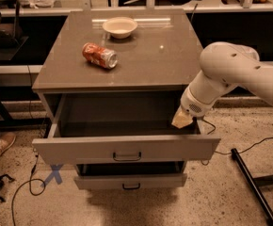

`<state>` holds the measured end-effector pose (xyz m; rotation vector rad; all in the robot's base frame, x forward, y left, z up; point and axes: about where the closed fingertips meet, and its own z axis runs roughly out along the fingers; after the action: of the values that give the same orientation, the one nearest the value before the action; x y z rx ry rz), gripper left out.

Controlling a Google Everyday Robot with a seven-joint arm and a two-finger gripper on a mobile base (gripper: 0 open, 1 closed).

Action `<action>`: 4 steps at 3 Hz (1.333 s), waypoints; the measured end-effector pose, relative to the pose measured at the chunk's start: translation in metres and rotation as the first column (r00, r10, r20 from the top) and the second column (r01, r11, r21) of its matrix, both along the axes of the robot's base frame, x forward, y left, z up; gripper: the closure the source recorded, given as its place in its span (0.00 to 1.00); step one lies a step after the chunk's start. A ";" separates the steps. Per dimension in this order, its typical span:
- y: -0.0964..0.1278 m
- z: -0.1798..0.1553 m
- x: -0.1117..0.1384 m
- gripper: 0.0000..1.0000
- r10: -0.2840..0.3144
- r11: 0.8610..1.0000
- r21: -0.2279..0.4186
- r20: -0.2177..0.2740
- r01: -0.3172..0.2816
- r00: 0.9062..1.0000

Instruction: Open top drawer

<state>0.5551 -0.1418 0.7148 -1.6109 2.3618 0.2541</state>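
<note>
The top drawer [80, 149] of the grey cabinet stands pulled far out, its deep grey box open and empty inside. Its small black bar handle [126, 156] sits at the middle of the wide front. My gripper [182, 120], with tan fingertips, hangs from the white arm [230, 74] just above the drawer's right front part, over the box and apart from the handle. It holds nothing that I can see.
A red soda can [99, 55] lies on its side on the cabinet top [160, 55], with a white bowl [120, 27] behind it. A lower drawer [129, 180] is slightly out. A black pole [252, 182] lies on the floor at right; cables and a shoe at left.
</note>
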 end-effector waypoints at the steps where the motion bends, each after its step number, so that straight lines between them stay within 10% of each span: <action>1: 0.000 -0.013 0.014 1.00 -0.062 0.998 0.007 -0.010 0.062 0.998; 4: 0.013 -0.054 0.007 1.00 -0.132 0.990 -0.057 -0.060 0.129 0.989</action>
<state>0.5624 -0.1285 0.6607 -1.4834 2.5306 0.2211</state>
